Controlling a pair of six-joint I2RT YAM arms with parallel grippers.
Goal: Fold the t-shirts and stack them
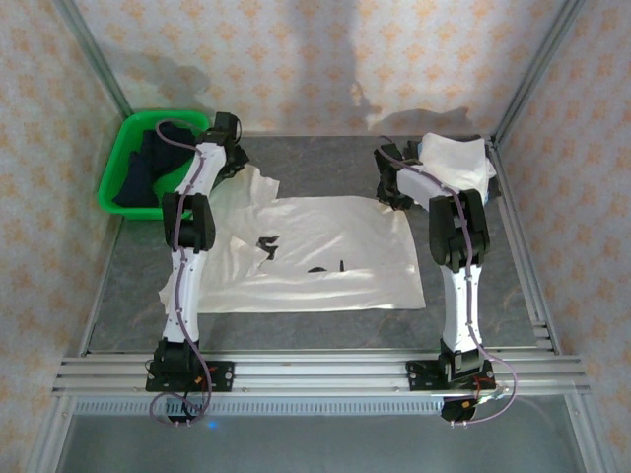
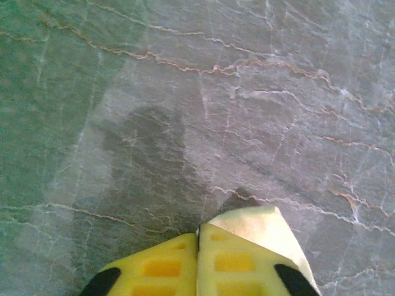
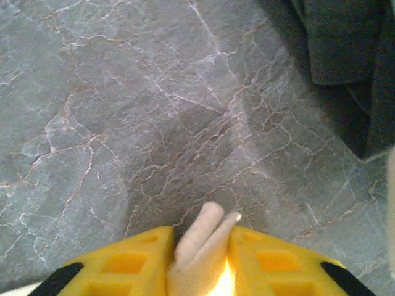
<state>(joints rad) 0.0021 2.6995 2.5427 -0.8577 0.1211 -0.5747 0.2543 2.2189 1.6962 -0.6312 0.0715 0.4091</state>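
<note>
step: far-edge fold | shirt (image 1: 325,256) laid flat at table (image 1: 128,296) centre | left gripper (image 2: 197,243) closed on its far-left corner | right gripper (image 3: 200,246) closing on far-right cloth fold | both corners to be lifted together, held level, drawn to near hem

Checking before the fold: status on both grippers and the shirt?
Left gripper shut on flat t-shirt, far left corner. Right gripper closing on its far right corner. Folded stack and green basket off to the sides, nothing blocking.

Several t-shirts (image 1: 325,258) (image 1: 459,163), one green basket (image 1: 110,177)
</note>
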